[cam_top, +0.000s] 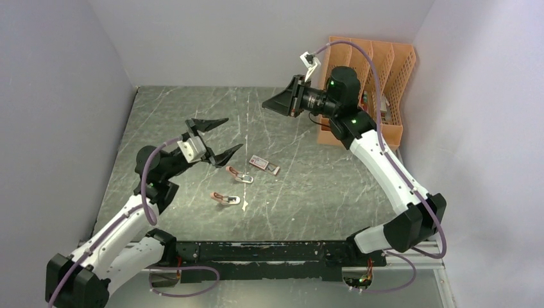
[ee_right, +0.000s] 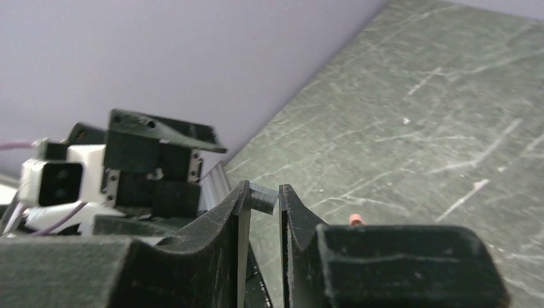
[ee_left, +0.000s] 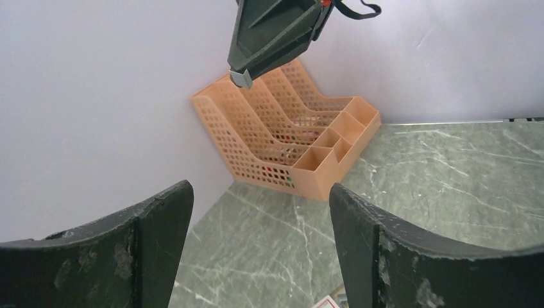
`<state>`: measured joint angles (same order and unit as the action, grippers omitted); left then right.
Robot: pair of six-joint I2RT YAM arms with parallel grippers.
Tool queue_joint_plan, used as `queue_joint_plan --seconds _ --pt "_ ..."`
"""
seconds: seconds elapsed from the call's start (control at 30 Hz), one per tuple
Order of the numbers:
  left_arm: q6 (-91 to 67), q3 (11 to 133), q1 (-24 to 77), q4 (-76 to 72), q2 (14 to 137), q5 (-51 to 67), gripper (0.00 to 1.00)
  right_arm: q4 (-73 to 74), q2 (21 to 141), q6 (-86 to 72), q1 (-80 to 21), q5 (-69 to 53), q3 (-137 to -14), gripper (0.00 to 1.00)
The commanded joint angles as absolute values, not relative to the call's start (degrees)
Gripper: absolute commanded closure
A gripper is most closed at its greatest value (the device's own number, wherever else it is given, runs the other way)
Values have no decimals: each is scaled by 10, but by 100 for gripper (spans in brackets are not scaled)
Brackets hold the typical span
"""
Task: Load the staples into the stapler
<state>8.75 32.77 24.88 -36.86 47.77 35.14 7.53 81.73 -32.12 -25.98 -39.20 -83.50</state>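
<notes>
L gripper (cam_top: 232, 133) wide open, empty; R gripper (cam_top: 268, 104) pinches staples (ee_right: 263, 197), mostly hidden btwn jaws

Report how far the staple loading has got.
Done: a small grey staple strip is pinched in the right fingers, held above the table. In hand: getting it to a stapler; the left fingers stand open, empty. Left: both pink staplers lie unheld near the staple box, the strip not yet inserted.
</notes>
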Motion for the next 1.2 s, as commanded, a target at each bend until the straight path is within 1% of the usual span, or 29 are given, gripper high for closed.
queue_joint_plan --seconds 0.0,0.1,0.2,0.43,0.6,0.7,1.17 --pt "97 376 247 -446 519 446 20 -17 795 -371 -258 -482 -807 76" --pt "88 390 247 -470 541 454 26 -45 792 -387 -258 -510 -796 76" --pt "82 402 247 -486 555 454 29 -39 792 -383 -258 -525 -796 76" --pt "81 434 252 -501 592 499 29 -38 787 -383 -258 -540 -782 76" --pt "112 443 279 -505 611 493 25 -51 785 -393 -257 -546 -775 76" --pt "122 443 287 -517 624 492 24 -56 783 -396 -258 -551 -774 77" --pt "89 478 298 -569 674 509 33 -79 779 -413 -258 -579 -766 77"
